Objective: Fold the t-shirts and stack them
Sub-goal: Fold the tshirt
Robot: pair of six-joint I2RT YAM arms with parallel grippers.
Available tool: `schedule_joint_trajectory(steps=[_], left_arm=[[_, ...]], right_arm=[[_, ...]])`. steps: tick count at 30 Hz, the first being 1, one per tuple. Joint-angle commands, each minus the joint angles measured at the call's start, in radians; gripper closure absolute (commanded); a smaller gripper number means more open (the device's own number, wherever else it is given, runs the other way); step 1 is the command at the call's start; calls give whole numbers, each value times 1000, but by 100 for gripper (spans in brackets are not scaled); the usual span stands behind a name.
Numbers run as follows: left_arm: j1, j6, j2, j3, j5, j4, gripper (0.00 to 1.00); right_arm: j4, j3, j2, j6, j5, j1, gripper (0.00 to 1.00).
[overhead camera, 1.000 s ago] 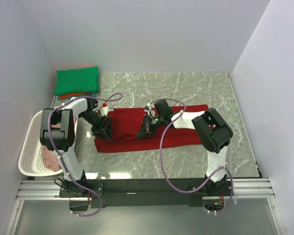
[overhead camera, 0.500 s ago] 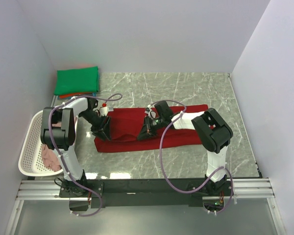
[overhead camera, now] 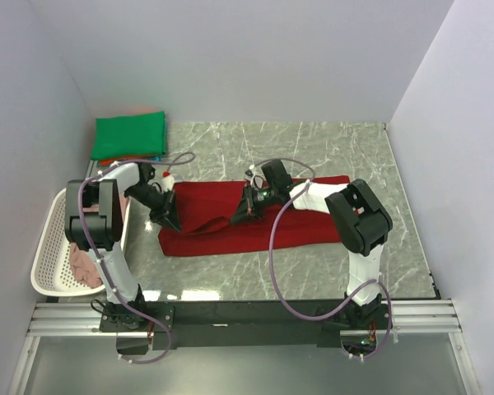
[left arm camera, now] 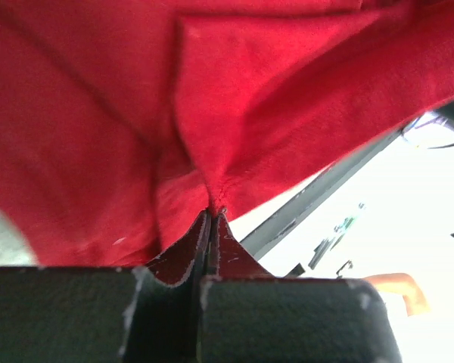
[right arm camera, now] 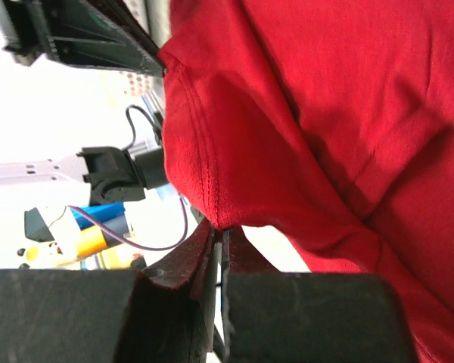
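Observation:
A dark red t-shirt [overhead camera: 272, 226] lies as a long folded band across the middle of the marble table. My left gripper [overhead camera: 172, 222] is shut on its left part, pinching a fold of the red cloth [left arm camera: 212, 198] between the fingertips and lifting it. My right gripper [overhead camera: 240, 216] is shut on the shirt's hem [right arm camera: 221, 219] near the middle, also raised off the table. A folded green t-shirt [overhead camera: 130, 136] tops a stack at the back left, with an orange-red one [overhead camera: 125, 159] showing under it. A dusty pink t-shirt [overhead camera: 84, 265] lies in the basket.
A white lattice basket [overhead camera: 49, 247] stands at the table's left edge beside the left arm. Grey walls close in the back and both sides. The black rail with both arm bases [overhead camera: 247, 317] runs along the near edge.
The left gripper closed on the red shirt's left part. The right gripper, still shut on the cloth, moved slightly back, lifting the hem.

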Motion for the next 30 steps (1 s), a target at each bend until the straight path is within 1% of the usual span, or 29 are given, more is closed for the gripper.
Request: schedule_joint_trajectory(steps=[1, 5, 16, 24, 28, 30], left_arm=[[50, -21, -48, 46, 53, 16, 99], [57, -33, -39, 73, 100, 34, 99], [70, -133, -29, 129, 102, 145, 99], [98, -165, -32, 148, 73, 148, 99], [104, -165, -24, 150, 87, 149, 99], [112, -202, -25, 150, 100, 157, 99]], right_arm=[[-21, 81, 11, -42, -2, -25, 100], [-64, 152, 43, -73, 8, -39, 100], [-97, 230, 111, -107, 22, -60, 100], [-97, 259, 149, -105, 30, -62, 100], [-100, 273, 155, -105, 34, -63, 100], [-95, 278, 155, -104, 36, -66, 100]])
